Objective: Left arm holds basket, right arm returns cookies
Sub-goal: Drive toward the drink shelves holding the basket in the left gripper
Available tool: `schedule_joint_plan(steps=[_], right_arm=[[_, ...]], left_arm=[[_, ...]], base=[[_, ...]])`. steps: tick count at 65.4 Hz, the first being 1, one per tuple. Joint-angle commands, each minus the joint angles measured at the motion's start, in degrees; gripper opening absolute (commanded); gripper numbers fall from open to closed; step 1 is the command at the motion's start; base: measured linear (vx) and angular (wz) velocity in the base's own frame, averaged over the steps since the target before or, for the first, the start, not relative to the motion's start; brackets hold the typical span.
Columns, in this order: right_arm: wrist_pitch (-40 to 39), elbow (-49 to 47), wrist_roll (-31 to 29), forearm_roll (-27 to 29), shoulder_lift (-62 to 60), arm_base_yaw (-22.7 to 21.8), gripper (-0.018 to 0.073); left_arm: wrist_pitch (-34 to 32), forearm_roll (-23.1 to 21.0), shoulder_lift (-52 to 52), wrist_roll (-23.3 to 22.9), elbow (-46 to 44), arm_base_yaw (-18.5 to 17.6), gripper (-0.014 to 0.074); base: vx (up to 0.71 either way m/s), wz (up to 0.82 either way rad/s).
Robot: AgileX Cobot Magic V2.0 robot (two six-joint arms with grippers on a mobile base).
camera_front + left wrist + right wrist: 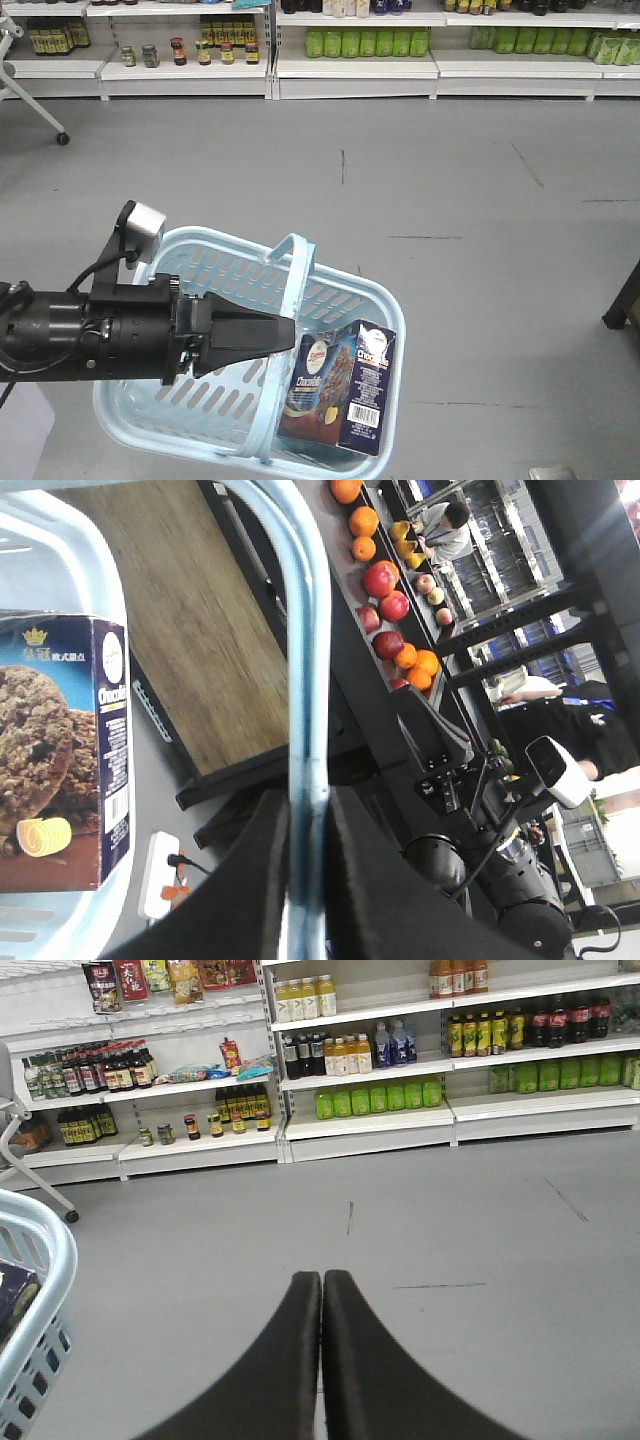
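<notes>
The grey floor runs back to stocked shelves, so the shelf is well apart from the robot. Nearer, the light blue basket hangs from the left arm. The left gripper is pinched narrowly on the arched handle, one finger on either side of the band. The cookies are inside the basket, on end at its right end, leaning on the wall just beside the handle.

The right gripper is off to the basket's right, empty, its two tips pressed together. The rim of the basket shows only at the left edge of its view.

The step in hand looks like the drive across the floor toward the shelves. The later reach for the carton is best done by spreading the right jaws first, wider than the carton's narrow side. The gripper should then come down from above on the handle's right — not across it. A grip on the two broad faces near the top would suit. The left arm should hold level so the carton does not slide.
</notes>
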Motion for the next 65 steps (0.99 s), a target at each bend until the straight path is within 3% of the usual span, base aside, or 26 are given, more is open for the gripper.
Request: schedule_joint_plan(steps=[1, 65], right_arm=[[-4.0, 1.2, -0.1, -0.1, -0.2, 0.0, -0.0008], [-4.0, 1.2, -0.1, -0.1, -0.2, 0.0, -0.0008]], left_arm=[[3.6, -6.9, -1.8, 1.1, -1.7, -0.3, -0.0008], [3.6, -6.9, -1.8, 1.1, -1.7, -0.3, -0.0008]], base=[[0.40, -0.01], [0.40, 0.02]])
